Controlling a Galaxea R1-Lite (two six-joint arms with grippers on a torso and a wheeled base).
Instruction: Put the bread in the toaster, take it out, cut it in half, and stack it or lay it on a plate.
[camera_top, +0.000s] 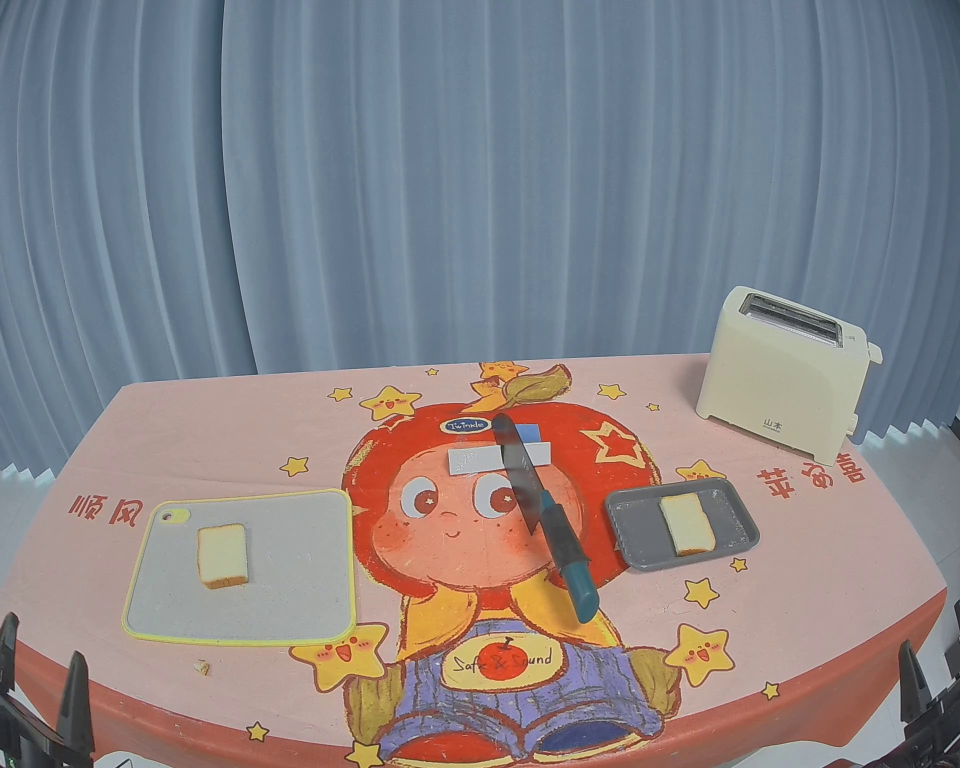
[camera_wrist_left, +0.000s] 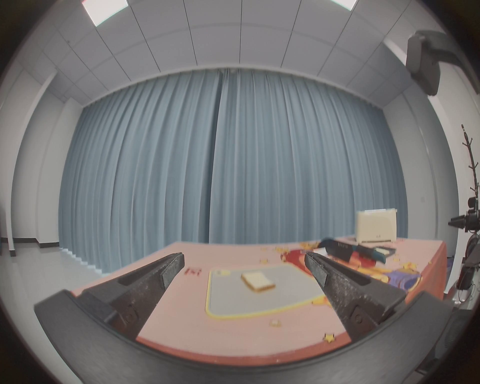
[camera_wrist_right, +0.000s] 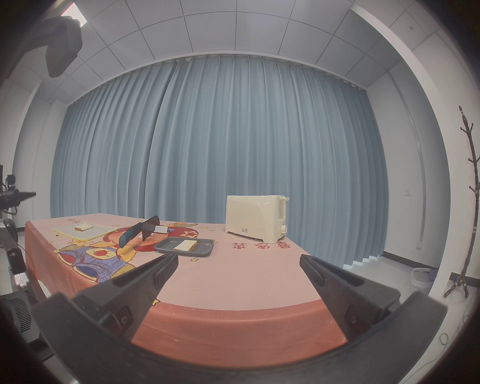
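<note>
Left gripper (camera_wrist_left: 243, 261): jaws released, empty, short of the desk (camera_top: 150, 440) edge.
Right gripper (camera_wrist_right: 238, 261): jaws released, empty.
Bread slice (camera_top: 222, 555): on cutting board (camera_top: 290, 600), well ahead of left jaws.
Second slice (camera_top: 686, 523): in grey tray (camera_top: 632, 530), well ahead of right jaws.
Toaster (camera_top: 782, 372): behind tray.
Knife (camera_top: 545, 515): between board and tray.

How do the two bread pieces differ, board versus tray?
The board bread lies on the cutting board at the robot's left; the tray bread lies in the grey tray at its right, near the toaster. The board bread looks squarer, the tray bread narrower. Both lie flat.
</note>
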